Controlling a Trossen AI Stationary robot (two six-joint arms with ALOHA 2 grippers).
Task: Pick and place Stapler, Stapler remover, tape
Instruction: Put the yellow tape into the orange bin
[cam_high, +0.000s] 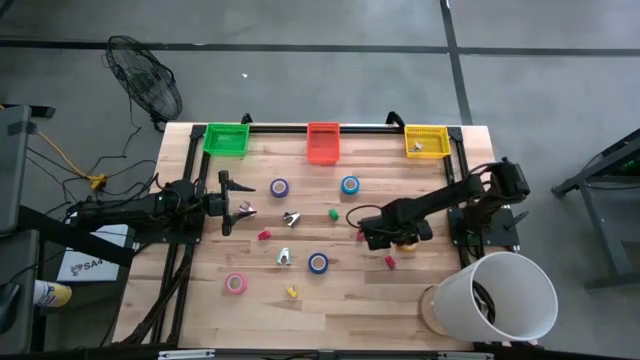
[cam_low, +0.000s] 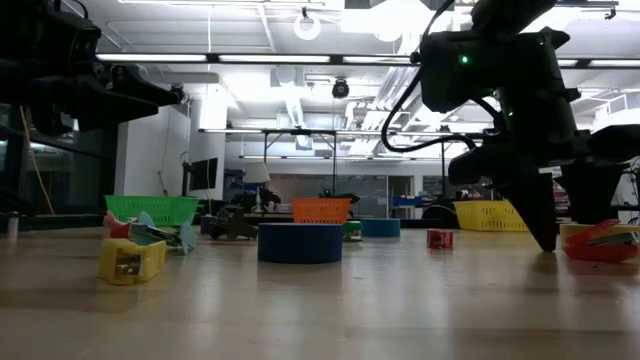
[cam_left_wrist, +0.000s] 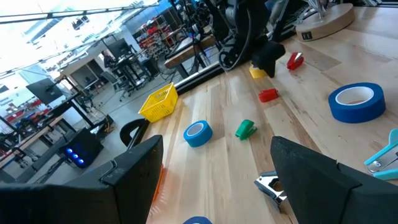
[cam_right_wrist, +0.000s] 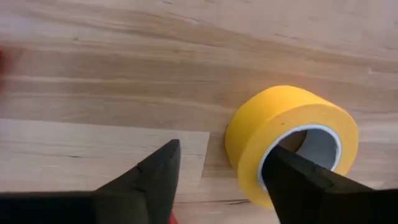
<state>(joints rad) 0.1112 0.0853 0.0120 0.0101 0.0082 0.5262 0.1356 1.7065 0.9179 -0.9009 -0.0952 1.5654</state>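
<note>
From my station, the left gripper (cam_high: 232, 203) hovers with jaws spread wide and empty over the table's left side, a silver stapler remover (cam_high: 291, 217) lying just beyond it. Loose rolls remain on the wood: pink tape (cam_high: 235, 284), purple tape (cam_high: 279, 187), two rolls of blue tape (cam_high: 318, 263). The green bin (cam_high: 226, 139) and red bin (cam_high: 323, 143) look empty; something small sits in the yellow bin (cam_high: 427, 141). On the right, my right gripper (cam_right_wrist: 217, 180) is down at the yellow tape (cam_right_wrist: 292, 143), fingers apart, one beside the roll's wall, not clamped. I judge most sorting remains.
</note>
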